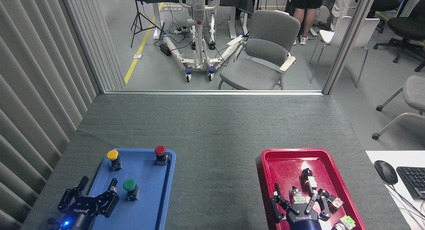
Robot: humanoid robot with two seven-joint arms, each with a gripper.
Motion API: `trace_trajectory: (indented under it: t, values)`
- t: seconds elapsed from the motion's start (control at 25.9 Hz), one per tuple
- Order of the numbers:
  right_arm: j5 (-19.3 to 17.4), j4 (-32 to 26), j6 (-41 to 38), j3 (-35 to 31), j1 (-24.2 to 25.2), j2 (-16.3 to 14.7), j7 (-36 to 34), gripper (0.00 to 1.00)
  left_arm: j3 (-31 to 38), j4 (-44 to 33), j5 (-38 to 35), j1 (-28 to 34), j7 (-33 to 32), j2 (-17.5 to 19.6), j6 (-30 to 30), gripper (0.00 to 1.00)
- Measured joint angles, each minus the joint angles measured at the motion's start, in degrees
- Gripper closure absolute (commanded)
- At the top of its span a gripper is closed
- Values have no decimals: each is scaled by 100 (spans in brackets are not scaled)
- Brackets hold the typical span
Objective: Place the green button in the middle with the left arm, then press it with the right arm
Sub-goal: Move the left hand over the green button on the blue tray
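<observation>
green button (130, 187), round dark-green cap, black boxy body, upright

We see bare cloth on the bench (215, 137) between the blue tray (166, 203) and red tray (265, 170); the yellow button (113, 156) and red button (160, 151) stand behind the green button (129, 185).

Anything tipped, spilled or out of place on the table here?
Nothing stands out. The green button, yellow button and red button stand upright in the blue tray; small parts lie loose in the red tray.
</observation>
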Motion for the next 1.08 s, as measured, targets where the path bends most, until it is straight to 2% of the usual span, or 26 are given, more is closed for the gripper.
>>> trace_trajectory:
  t: [0.54,0.89,1.08]
  values:
    - [-38,1,-283,-110,-53,-85,-26,0,-1,-18,-1,-23,-54,0,13,0]
    - [-308,27,-387,-304,-82,-298,17,0,-21,6,-7,-31,-45,-26,42,0]
    - [-341,42,-389,-349,-79,-323,31,0,-37,-16,-9,-43,-39,-1,-228,0]
